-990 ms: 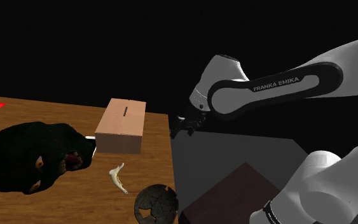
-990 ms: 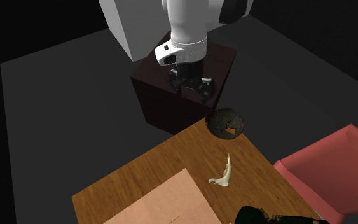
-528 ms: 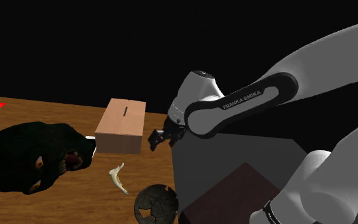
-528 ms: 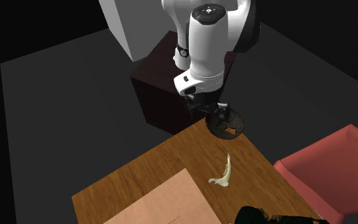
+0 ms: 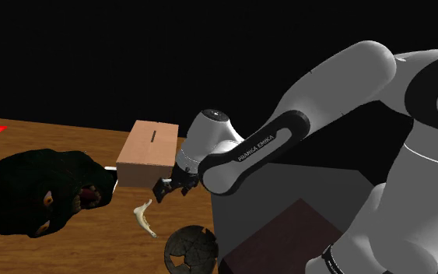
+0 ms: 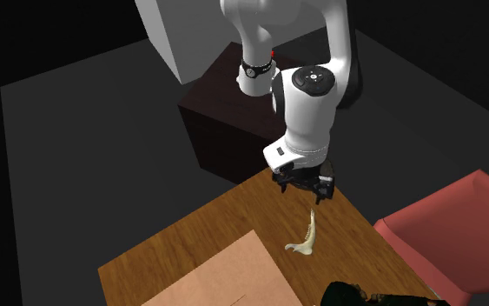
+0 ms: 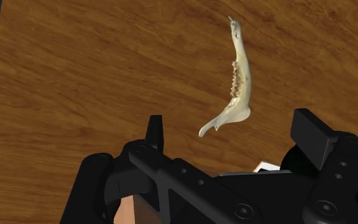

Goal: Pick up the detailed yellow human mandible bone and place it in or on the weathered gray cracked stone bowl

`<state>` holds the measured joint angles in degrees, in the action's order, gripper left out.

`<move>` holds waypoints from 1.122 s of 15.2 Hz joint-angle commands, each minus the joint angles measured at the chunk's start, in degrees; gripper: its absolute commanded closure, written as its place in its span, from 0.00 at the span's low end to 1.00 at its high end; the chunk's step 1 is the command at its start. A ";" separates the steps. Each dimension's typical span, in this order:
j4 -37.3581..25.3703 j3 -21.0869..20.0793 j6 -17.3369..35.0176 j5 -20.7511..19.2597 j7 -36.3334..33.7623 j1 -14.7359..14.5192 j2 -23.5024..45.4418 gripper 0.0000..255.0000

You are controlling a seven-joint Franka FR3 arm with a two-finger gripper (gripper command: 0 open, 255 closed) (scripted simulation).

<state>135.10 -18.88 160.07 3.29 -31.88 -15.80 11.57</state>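
Gripper [image 7: 231, 132] hovers over wooden table [image 7: 75, 76], jaws spread wide, holding nothing. Pale yellowish mandible [image 7: 240, 86] lies flat below, in line with the gap, untouched.

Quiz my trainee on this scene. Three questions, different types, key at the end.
1. True or false: the tool grips the bone.
2. The bone lies: A on the table; B in the bowl; C on the box.
3. Fill in: the tool's fingers stand ____.

Key: 1 false; 2 A; 3 open.
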 commanded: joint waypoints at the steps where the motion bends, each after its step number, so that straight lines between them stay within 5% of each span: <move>1: -3.05 0.99 1.77 -3.18 -3.18 -2.23 4.56 0.00; 7: -12.85 4.95 4.58 -8.42 -8.81 -9.35 16.25 0.00; 17: -16.30 7.09 7.45 -9.72 -9.82 -11.60 22.48 0.00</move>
<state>118.89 -11.83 167.47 -6.40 -41.67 -27.34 33.93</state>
